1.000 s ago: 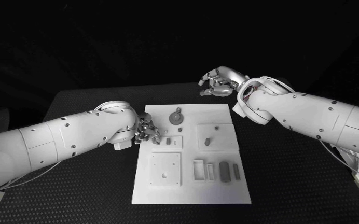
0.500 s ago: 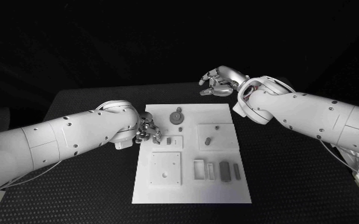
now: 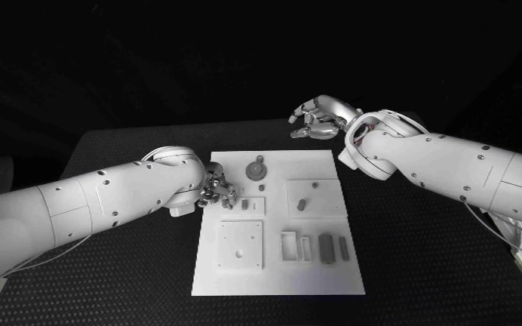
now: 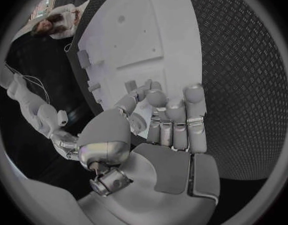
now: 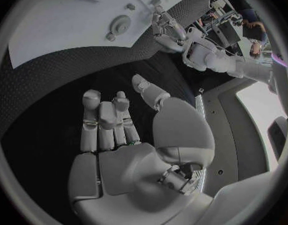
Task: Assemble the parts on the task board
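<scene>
The white task board lies mid-table and also shows in the left wrist view. My left hand hangs over the board's left edge. Thumb and fingers pinch a small grey part just beside a small framed recess. A grey gear sits at the board's far middle. My right hand hovers over the black table beyond the board's far right corner, fingers apart and holding nothing.
On the board are a large square plate, a smaller plate with two pegs and several narrow blocks near the front. Black table surrounds the board on all sides.
My left hand has shifted slightly right, carrying the small part closer to the framed recess. The right hand has stayed where it was.
</scene>
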Tool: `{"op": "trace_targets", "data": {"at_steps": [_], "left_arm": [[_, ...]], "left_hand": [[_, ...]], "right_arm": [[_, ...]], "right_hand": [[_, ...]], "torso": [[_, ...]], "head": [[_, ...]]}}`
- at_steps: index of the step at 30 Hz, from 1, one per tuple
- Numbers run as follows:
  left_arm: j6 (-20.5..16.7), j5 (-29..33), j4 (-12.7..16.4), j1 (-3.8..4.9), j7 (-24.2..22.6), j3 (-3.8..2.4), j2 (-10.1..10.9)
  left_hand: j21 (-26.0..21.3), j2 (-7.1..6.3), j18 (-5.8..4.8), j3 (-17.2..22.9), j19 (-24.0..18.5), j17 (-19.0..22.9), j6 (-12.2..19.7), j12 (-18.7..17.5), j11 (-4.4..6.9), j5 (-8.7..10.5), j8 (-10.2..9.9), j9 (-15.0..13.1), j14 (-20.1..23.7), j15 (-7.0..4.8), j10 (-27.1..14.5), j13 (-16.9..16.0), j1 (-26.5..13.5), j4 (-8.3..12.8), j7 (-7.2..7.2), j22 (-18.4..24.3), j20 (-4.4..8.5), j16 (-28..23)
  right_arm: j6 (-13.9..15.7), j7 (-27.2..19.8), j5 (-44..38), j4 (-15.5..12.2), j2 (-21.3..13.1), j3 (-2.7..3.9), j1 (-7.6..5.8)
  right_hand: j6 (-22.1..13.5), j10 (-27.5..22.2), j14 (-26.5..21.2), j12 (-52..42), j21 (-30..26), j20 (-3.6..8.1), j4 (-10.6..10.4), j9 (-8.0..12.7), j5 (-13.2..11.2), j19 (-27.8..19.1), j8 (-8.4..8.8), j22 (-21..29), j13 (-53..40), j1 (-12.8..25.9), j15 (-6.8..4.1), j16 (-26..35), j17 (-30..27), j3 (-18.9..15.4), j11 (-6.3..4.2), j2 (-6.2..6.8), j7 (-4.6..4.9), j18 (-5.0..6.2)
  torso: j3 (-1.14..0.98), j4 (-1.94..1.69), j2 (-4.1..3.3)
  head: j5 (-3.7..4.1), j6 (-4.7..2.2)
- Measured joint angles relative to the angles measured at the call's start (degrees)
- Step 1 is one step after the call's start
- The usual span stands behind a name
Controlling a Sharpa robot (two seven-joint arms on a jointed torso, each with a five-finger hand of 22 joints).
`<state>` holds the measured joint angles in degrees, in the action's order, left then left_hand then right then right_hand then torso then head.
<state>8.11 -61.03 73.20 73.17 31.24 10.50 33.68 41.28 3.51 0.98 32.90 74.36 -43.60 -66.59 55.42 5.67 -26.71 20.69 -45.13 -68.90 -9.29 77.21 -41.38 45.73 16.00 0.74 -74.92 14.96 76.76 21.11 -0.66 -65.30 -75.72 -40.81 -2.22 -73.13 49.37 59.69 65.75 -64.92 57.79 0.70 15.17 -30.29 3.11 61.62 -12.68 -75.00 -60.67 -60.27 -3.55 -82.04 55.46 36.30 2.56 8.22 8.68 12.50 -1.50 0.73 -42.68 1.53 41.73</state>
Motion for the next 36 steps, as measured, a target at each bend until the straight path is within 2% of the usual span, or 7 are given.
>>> {"op": "trace_targets", "data": {"at_steps": [12, 17, 20, 22, 23, 28, 36], "left_arm": [[-0.2, -0.7, 0.2, -0.1, -0.1, 0.04, 0.0], [-0.2, -0.8, 0.3, -0.12, -0.1, 0.06, 0.0], [-0.2, -0.9, 0.4, -0.17, -0.1, 0.11, 0.0], [-0.2, -0.9, 0.4, -0.4, -0.1, 0.31, 0.1], [-0.2, -0.9, 0.4, -0.5, -0.1, 0.32, 0.1], [-0.2, -0.9, 0.3, -0.6, -0.1, 0.36, 0.1], [-0.3, -0.9, 0.2, -0.69, -0.1, 0.45, 0.3]], "left_hand": [[0.0, -0.35, 0.0, 0.0, 0.2, -0.1, -0.2, 0.2, 0.16, -0.39, 1.1, 0.0, -0.1, 0.09, 0.2, 0.1, -0.4, 0.0, -0.05, 0.0, -0.01, 0.0], [0.0, -0.74, 0.0, -0.4, 0.2, -0.2, -0.3, 0.2, 0.07, 0.97, 1.1, 0.0, -0.4, 0.01, 0.3, 0.2, -0.7, -0.4, 0.03, 0.0, -0.05, 0.0], [0.0, -2.37, 0.0, -1.4, 0.4, -0.3, -1.1, 0.2, 0.89, 3.86, 0.7, -0.2, -1.2, -0.62, 1.1, 0.4, -1.2, -1.4, -0.59, 0.0, 0.0, 0.0], [0.0, -3.41, 0.0, -1.1, 0.6, -0.4, -4.0, 0.2, 1.79, 5.26, 0.6, -14.0, -1.9, -1.23, 2.3, 0.5, -1.9, -3.2, -1.78, 0.0, 0.15, 0.0], [0.0, -3.83, 0.04, -1.7, 0.5, -0.4, -4.4, 0.2, 1.9, 5.44, 0.4, -15.6, -2.0, -1.34, 2.4, 0.5, -2.3, -3.5, -1.87, 0.0, 0.03, 0.0], [0.0, -5.45, 1.61, -4.1, 0.3, -0.6, -4.6, 0.2, 1.8, 11.54, -0.3, -17.1, -1.9, -1.78, 2.2, 0.7, -4.0, -4.3, -2.13, 0.0, -0.13, -0.2], [0.0, -8.77, 1.68, -4.4, 0.0, -0.9, -4.7, 0.2, 1.82, 21.46, -1.2, -17.8, -1.8, -1.82, 2.2, 0.9, -5.7, -6.7, -2.14, 0.0, 0.1, -0.2]], "right_arm": [[0.0, 0.0, 0.0, 0.0, 0.0, 0.0, 0.0], [0.0, 0.0, 0.0, 0.0, 0.0, 0.0, 0.0], [0.0, 0.0, 0.0, 0.0, 0.0, 0.0, 0.0], [0.0, 0.0, 0.0, 0.0, 0.0, 0.0, 0.0], [0.0, 0.0, 0.0, 0.0, 0.0, 0.0, 0.0], [0.0, 0.0, 0.0, 0.0, 0.0, 0.0, 0.0], [0.0, 0.0, 0.0, 0.0, 0.0, 0.0, 0.0]], "right_hand": [[0.1, 0.0, 0.0, 0.0, 0.0, -0.01, 0.0, 0.0, 0.0, 0.0, 0.0, 0.0, 0.0, 0.0, 0.01, 0.0, 0.0, 0.0, 0.0, 0.0, -0.07, 0.0], [0.1, 0.0, 0.0, 0.0, 0.0, -0.01, 0.0, 0.0, 0.0, 0.0, 0.0, 0.0, 0.0, 0.0, 0.02, 0.0, 0.0, 0.0, 0.0, 0.0, -0.08, 0.01], [0.0, 0.0, 0.0, 0.0, 0.0, -0.02, 0.0, 0.0, 0.0, 0.0, 0.0, 0.0, 0.0, 0.0, 0.03, 0.0, 0.0, 0.0, 0.0, 0.0, 0.01, 0.0], [-0.1, 0.0, 0.1, 0.0, 0.0, -0.02, 0.0, 0.0, 0.0, 0.0, 0.0, 0.0, 0.0, 0.0, 0.09, 0.0, 0.0, 0.0, 0.0, 0.0, 0.05, 0.01], [-0.1, 0.0, 0.1, 0.0, 0.0, -0.02, 0.0, 0.0, 0.0, 0.0, 0.0, 0.0, 0.0, 0.0, 0.09, 0.0, 0.0, 0.0, 0.0, 0.0, 0.05, 0.0], [-0.1, 0.0, 0.1, 0.0, 0.0, -0.02, 0.0, 0.0, 0.0, 0.0, 0.0, 0.0, 0.0, 0.0, 0.1, 0.0, 0.0, 0.0, 0.0, 0.0, 0.09, 0.0], [-0.1, 0.0, 0.1, 0.0, 0.0, -0.02, 0.0, 0.0, 0.0, 0.0, 0.0, 0.0, 0.0, 0.0, 0.1, 0.0, 0.0, 0.0, 0.0, 0.0, 0.09, 0.0]], "torso": [[0.0, -0.07, 0.01], [0.03, -0.08, 0.01], [0.03, -0.09, 0.01], [0.03, -0.09, 0.01], [0.03, -0.09, 0.01], [0.03, -0.09, 0.0], [0.04, -0.06, -0.01]], "head": [[0.14, 0.11], [0.21, 0.15], [0.22, 0.18], [0.23, 0.18], [0.23, 0.19], [0.23, 0.16], [0.25, 0.16]]}}
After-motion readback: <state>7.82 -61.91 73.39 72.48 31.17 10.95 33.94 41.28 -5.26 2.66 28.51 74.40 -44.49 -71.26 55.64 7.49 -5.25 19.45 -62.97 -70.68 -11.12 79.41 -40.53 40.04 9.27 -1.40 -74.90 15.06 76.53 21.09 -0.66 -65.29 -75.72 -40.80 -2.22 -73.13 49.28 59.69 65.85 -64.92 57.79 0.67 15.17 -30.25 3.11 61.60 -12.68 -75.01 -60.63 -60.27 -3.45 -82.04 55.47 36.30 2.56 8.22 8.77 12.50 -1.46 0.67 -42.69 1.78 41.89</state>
